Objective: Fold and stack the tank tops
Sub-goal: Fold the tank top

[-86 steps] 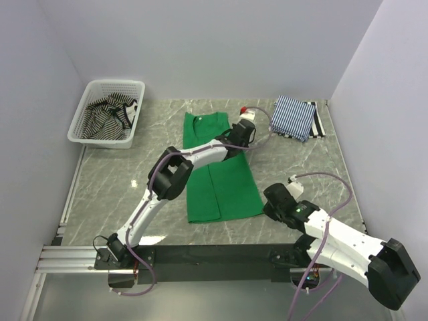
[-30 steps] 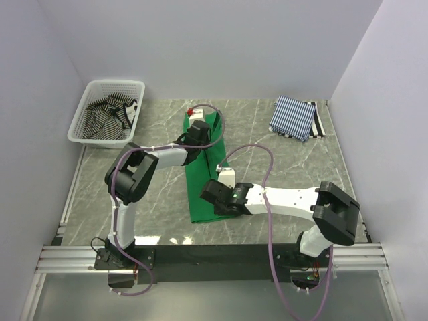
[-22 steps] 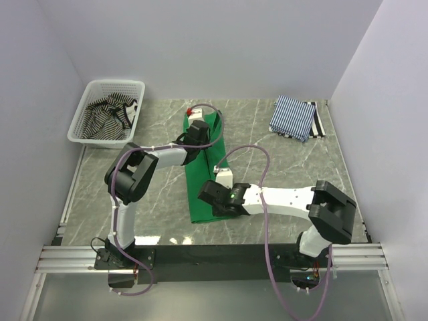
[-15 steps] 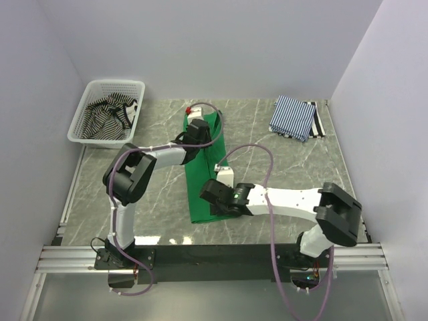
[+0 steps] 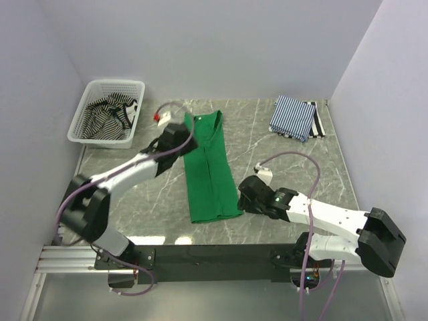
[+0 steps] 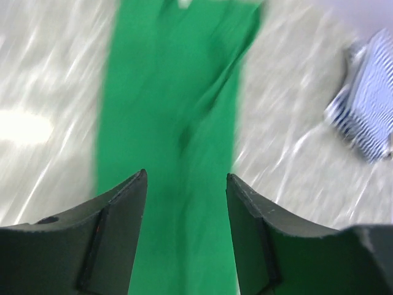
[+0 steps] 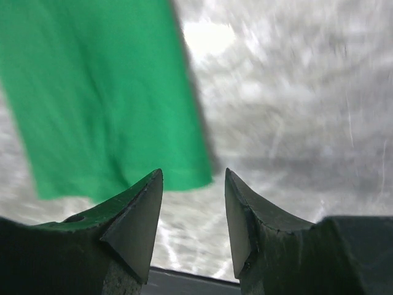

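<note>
**Green tank top laid out in a narrow strip, both tools held open**

A marble-patterned counter (image 5: 294, 167) is seen from above. The green tank top (image 5: 208, 170) is stretched along its middle, folded lengthwise into a long strip with the neck end away from the arm bases.

A white mesh basket (image 5: 115, 83) is placed to the far left of the green tank top, level with its neck end. A crumpled black-and-white striped tank top (image 5: 110, 114) is held inside the basket.

To the far right of the green tank top, level with its neck end, a blue-and-white striped tank top (image 5: 292, 117) is laid folded. A black-and-white striped layer (image 5: 317, 122) is shown under its right edge.

The left tool (image 6: 186, 177) is held just left of the green tank top's neck end. In its wrist view, which is blurred, the jaws are spread wide with nothing gripped, and the green cloth is seen between and beyond them.

The right tool (image 7: 193, 173) is held just right of the green tank top's near hem. Its jaws are likewise parted and empty, and the hem's right corner is framed between the fingertips.
</note>
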### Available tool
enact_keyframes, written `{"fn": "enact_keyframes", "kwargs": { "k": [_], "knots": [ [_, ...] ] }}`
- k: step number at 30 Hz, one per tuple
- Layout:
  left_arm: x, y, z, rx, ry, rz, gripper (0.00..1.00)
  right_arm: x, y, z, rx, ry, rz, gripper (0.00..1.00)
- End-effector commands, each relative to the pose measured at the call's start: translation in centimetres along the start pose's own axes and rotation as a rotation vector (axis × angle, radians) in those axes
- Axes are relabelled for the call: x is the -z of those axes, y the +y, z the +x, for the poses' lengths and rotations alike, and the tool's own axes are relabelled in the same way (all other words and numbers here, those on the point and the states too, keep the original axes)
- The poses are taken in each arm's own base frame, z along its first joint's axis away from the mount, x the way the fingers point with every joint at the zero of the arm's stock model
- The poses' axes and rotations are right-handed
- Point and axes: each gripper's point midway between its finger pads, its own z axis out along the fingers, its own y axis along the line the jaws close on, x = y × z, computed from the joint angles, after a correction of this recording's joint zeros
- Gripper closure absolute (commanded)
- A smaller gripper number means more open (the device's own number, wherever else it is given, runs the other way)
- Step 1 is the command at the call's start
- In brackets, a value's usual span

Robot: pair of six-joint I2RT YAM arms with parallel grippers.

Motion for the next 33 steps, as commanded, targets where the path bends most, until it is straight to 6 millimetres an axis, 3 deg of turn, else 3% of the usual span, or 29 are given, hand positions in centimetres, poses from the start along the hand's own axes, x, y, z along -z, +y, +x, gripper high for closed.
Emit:
{"fn": "enact_keyframes", "kwargs": {
  "k": [1, 6, 8, 9, 11, 12, 15, 25, 33],
  "knots": [
    [4.0, 5.4, 6.3, 0.091, 0.181, -0.128, 0.41, 0.0, 0.8, 0.7, -0.068, 0.019, -0.085, 0.48],
    [9.6, 8.5, 12.8, 0.105, 0.326, -0.11, 0.38, -0.8, -0.1, 2.2, -0.086, 0.049, -0.104, 0.47],
    [11.0, 8.4, 14.3, 0.13, 0.374, -0.068, 0.36, -1.0, 0.0, 2.5, -0.087, 0.054, -0.118, 0.46],
    [11.6, 9.5, 15.9, 0.127, 0.414, -0.075, 0.35, -1.1, -0.1, 2.7, -0.086, 0.058, -0.119, 0.46],
    [12.6, 9.4, 17.3, 0.157, 0.458, -0.04, 0.34, -1.5, -0.2, 2.9, -0.087, 0.061, -0.117, 0.46],
    [13.1, 10.3, 18.6, 0.154, 0.492, -0.049, 0.33, -1.6, -0.3, 3.0, -0.087, 0.062, -0.114, 0.46],
    [14.2, 10.9, 20.5, 0.155, 0.543, -0.048, 0.33, -2.2, -0.4, 3.3, -0.094, 0.065, -0.108, 0.46],
    [16.4, 12.3, 23.9, 0.15, 0.665, -0.07, 0.34, -3.1, -1.3, 3.8, -0.102, 0.066, -0.062, 0.47],
    [17.7, 14.2, 24.3, 0.117, 0.666, -0.193, 0.35, -3.2, -1.3, 4.5, -0.105, 0.079, -0.066, 0.51]
  ]
}}
